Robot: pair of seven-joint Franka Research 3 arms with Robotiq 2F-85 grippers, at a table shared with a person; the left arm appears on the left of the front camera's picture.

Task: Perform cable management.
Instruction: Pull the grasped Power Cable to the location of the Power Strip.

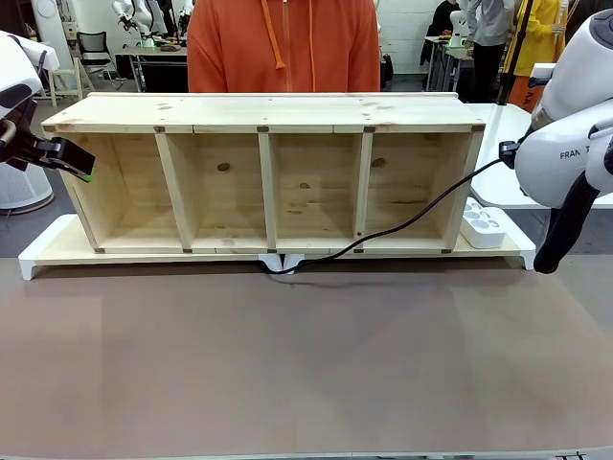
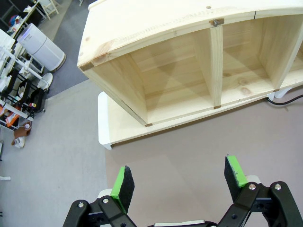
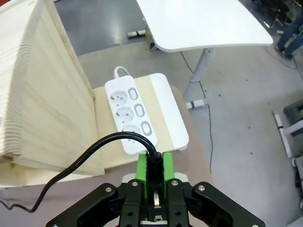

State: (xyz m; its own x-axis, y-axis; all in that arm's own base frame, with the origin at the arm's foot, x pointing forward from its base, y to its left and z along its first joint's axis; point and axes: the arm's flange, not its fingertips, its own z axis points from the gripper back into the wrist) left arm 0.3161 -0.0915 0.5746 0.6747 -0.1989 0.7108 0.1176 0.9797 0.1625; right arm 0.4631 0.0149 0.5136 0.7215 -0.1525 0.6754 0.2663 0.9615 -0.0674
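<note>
The right gripper is clamped on the cable's plug end, above the power strip beside the shelf's right end. The cable sags from there to the table at the shelf's front middle. The left gripper hangs wide open, holding nothing, off the shelf's left end. A person stands behind.

You see a pale, knotty, unfinished wooden shelf, a smooth black rubbery cable, a glossy white plastic power strip, and a matt brown tabletop.
</note>
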